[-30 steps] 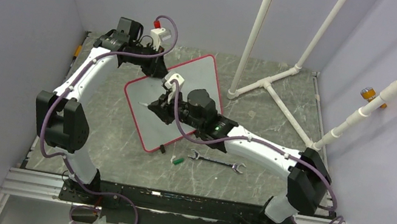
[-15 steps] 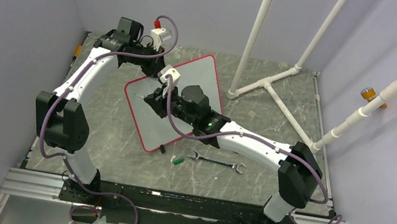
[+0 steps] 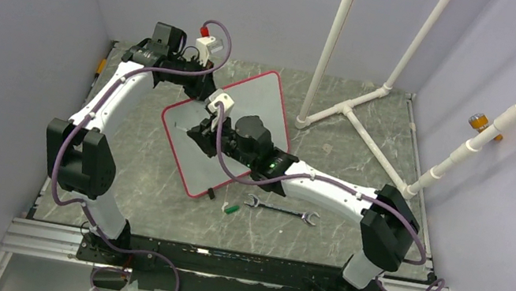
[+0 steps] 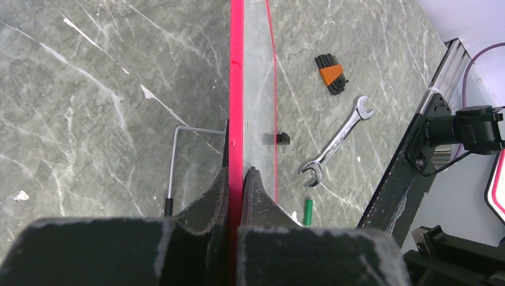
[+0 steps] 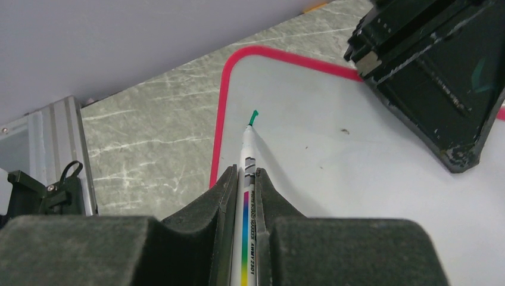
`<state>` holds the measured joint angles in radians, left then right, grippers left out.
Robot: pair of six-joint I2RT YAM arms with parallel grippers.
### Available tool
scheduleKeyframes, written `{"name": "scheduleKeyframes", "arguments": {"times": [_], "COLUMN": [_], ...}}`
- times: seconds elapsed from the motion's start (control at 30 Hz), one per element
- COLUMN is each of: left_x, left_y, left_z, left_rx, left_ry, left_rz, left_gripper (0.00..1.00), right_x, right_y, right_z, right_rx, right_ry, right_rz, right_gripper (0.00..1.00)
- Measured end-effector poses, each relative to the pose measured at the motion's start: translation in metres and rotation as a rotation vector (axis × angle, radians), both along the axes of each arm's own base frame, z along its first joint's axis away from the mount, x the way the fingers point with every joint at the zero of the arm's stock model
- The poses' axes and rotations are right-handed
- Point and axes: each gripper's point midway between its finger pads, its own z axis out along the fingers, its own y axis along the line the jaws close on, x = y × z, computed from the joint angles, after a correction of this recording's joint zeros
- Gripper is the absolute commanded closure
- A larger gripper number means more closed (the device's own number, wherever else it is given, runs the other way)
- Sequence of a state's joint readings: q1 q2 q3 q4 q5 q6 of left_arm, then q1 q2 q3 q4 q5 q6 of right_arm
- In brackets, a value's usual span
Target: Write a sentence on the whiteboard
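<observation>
Right wrist: right hand (image 5: 245,173) closed on white marker with green tip (image 5: 248,138). Tip close over glossy white red-framed whiteboard (image 5: 333,179), near a rounded corner; contact not discernible.

Left wrist: left hand (image 4: 238,176) clamped on red edge of same board. Board placed far-centre on grey marbled surface (image 4: 89,89).

Nearby on surface: silver open-ended wrench (image 4: 335,142), small green cap (image 4: 308,211), orange-and-black hex key set (image 4: 332,72).

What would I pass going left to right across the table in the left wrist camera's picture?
L-shaped hex key → whiteboard, seen edge-on → wrench → black table rail. The green cap and the orange hex key set overlap the wrench sideways, so they are left out.
</observation>
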<state>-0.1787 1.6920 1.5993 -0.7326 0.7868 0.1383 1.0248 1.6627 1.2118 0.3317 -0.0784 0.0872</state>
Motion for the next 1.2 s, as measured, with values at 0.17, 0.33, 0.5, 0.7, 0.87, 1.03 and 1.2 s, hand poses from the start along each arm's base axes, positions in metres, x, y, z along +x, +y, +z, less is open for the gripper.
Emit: {"name": "scheduleKeyframes", "arguments": {"times": [0.17, 0.33, 0.5, 0.7, 0.87, 1.03, 1.2], "left_x": [0.0, 0.0, 0.0, 0.001, 0.001, 0.001, 0.001], "left_y": [0.0, 0.0, 0.0, 0.0, 0.0, 0.0, 0.0], "left_z": [0.0, 0.0, 0.0, 0.0, 0.0, 0.0, -0.001], "left_rx": [0.001, 0.002, 0.002, 0.005, 0.005, 0.005, 0.009], "left_ry": [-0.002, -0.006, -0.007, -0.015, -0.015, -0.013, -0.013], "left_rz": [-0.001, -0.004, -0.005, -0.01, -0.01, -0.009, -0.004], "left_gripper": [1.0, 1.0, 1.0, 1.0, 1.0, 1.0, 1.0], "right_x": [-0.005, -0.005, -0.004, 0.003, 0.011, 0.017, 0.02], "right_y": [-0.004, -0.006, -0.006, -0.009, -0.01, -0.011, -0.012], "right_z": [-0.012, -0.014, -0.014, -0.008, 0.004, 0.013, 0.015], "right_rx": [-0.017, -0.022, -0.025, -0.032, -0.027, -0.031, -0.034], "right_ry": [0.014, 0.014, 0.011, -0.006, -0.034, -0.053, -0.06], "right_rz": [0.002, -0.009, -0.025, -0.062, -0.096, -0.124, -0.132], "right_gripper": [1.0, 1.0, 1.0, 1.0, 1.0, 1.0, 1.0]}}
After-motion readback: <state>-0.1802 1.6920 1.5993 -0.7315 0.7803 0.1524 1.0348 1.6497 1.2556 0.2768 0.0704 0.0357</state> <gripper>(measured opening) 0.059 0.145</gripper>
